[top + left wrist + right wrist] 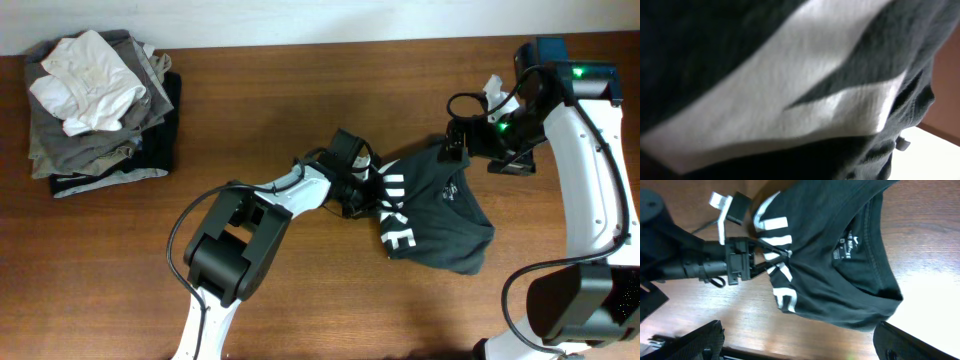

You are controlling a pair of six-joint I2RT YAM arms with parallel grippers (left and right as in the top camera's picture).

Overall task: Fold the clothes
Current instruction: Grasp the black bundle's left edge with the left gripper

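Note:
A black T-shirt (440, 215) with white lettering lies crumpled on the wooden table (300, 90), right of centre. My left gripper (362, 190) is shut on the shirt's left edge; the right wrist view shows its fingers (782, 255) pinching the cloth by the letters. The left wrist view is filled by the black and white cloth (790, 100), and the jaws are hidden. My right gripper (455, 142) hovers at the shirt's far edge near the collar (860, 245). Its fingers are wide apart and empty (800, 345).
A pile of folded grey and dark clothes (95, 110) with a crumpled white garment (90, 75) on top stands at the far left corner. Bare wood lies between the pile and the shirt. The table's far edge (300, 45) meets a white wall.

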